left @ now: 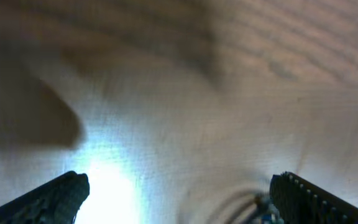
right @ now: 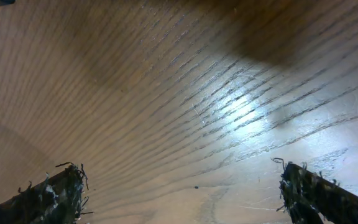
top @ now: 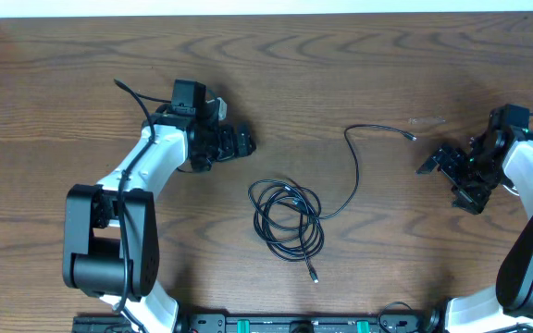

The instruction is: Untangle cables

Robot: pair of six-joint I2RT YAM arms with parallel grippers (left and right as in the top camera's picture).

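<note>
Wood-grain table (top: pixel 340 55). A black cable (top: pixel 287 217) lies at mid-table, coiled in several loose overlapping loops. One tail leaves the coil's right side and arcs up, then right, to the upper plug (top: pixel 411 137). A short tail drops from the coil to the lower plug (top: pixel 315 277). The left tool (top: pixel 241 143) sits up-left of the coil, apart from it. The right tool (top: pixel 440 171) is at the far right, near the upper plug, not touching.
</note>
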